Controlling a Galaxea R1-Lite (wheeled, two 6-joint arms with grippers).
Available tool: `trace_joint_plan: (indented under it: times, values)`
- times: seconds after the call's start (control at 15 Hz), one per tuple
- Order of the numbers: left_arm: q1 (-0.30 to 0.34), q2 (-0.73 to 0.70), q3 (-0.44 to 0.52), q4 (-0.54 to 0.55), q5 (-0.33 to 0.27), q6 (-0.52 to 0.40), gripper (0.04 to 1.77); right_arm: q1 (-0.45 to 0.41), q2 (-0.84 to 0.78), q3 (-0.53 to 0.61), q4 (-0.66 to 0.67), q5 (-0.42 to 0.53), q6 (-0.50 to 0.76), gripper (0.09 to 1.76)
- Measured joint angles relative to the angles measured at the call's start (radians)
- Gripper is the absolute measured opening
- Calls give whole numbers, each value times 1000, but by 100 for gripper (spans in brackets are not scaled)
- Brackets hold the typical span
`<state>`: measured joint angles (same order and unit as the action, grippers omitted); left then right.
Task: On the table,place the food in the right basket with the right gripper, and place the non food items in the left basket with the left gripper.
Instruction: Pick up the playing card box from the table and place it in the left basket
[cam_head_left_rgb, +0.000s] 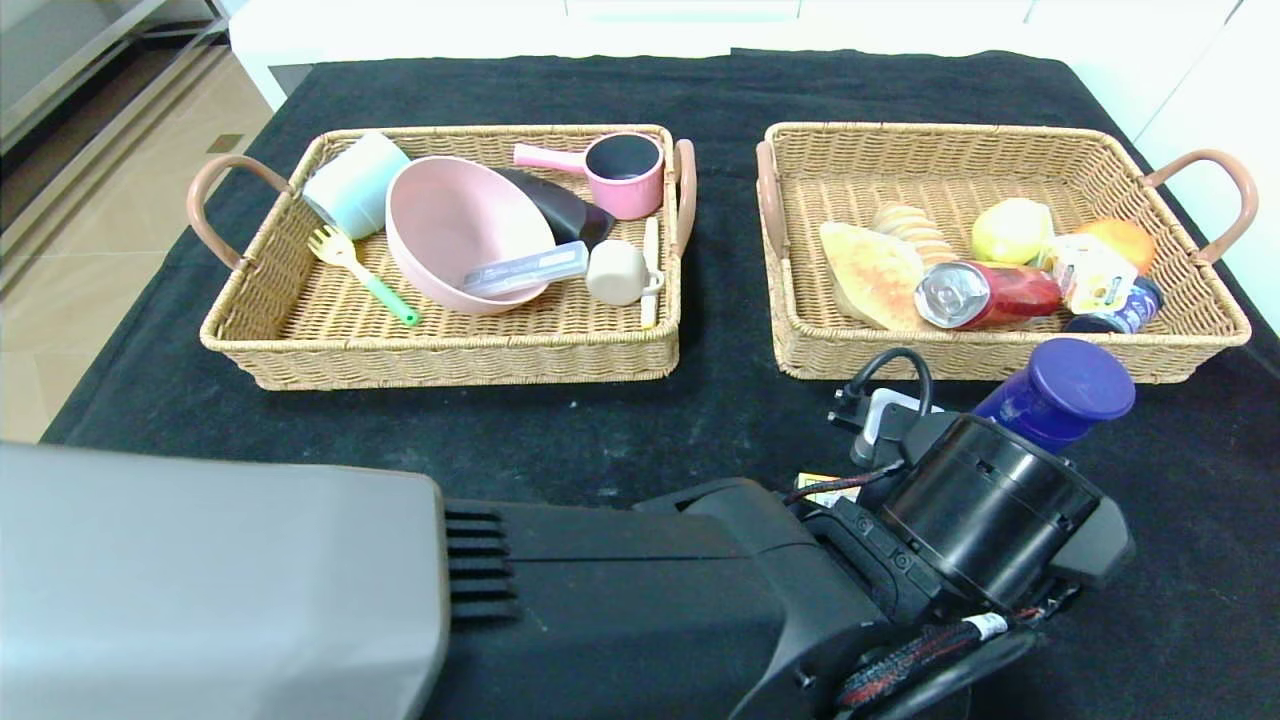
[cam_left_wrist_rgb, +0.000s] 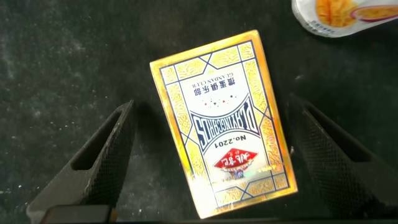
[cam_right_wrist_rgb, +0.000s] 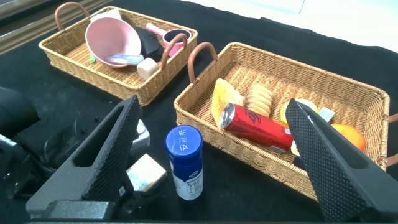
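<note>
Left wrist view: glossy gold-and-blue rectangular card box (cam_left_wrist_rgb: 225, 121) lies flat on black cloth desk (cam_left_wrist_rgb: 56, 56), between left gripper (cam_left_wrist_rgb: 217, 165) jaws, spread apart; right gripper (cam_right_wrist_rgb: 217, 155) jaws apart too.

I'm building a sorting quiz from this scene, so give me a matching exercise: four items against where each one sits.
Items:
1. pink bowl
2. red can
3. card deck
4. blue bottle

Places:
A. table, between the open left gripper fingers
B. right basket
C. standing on the table, before the right basket
D. left basket

Pairs: 1-D, 2-B, 3-A, 4-C
</note>
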<state>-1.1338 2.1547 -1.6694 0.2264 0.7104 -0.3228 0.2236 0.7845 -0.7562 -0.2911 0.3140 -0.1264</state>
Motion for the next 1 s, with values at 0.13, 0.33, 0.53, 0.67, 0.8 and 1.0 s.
trace_joint_plan:
  times: [0.13, 0.33, 0.53, 0.67, 0.8, 1.0]
  values:
    - [2, 3, -1, 0, 0, 0, 172, 0, 0, 0, 0, 0, 0, 171]
    - [3, 4, -1, -1, 0, 0, 172, 1, 0, 2, 1, 1, 0, 171]
    - [3, 5, -1, 0, 0, 0, 125, 3, 0, 4, 2, 1, 0, 171]
    - [3, 5, -1, 0, -1, 0, 109, 3, 0, 4, 2, 1, 0, 171]
    - [3, 6, -1, -1, -1, -1, 106, 3, 0, 4, 2, 1, 0, 171]
    - [3, 10, -1, -1, -1, -2, 105, 3, 0, 4, 2, 1, 0, 171]
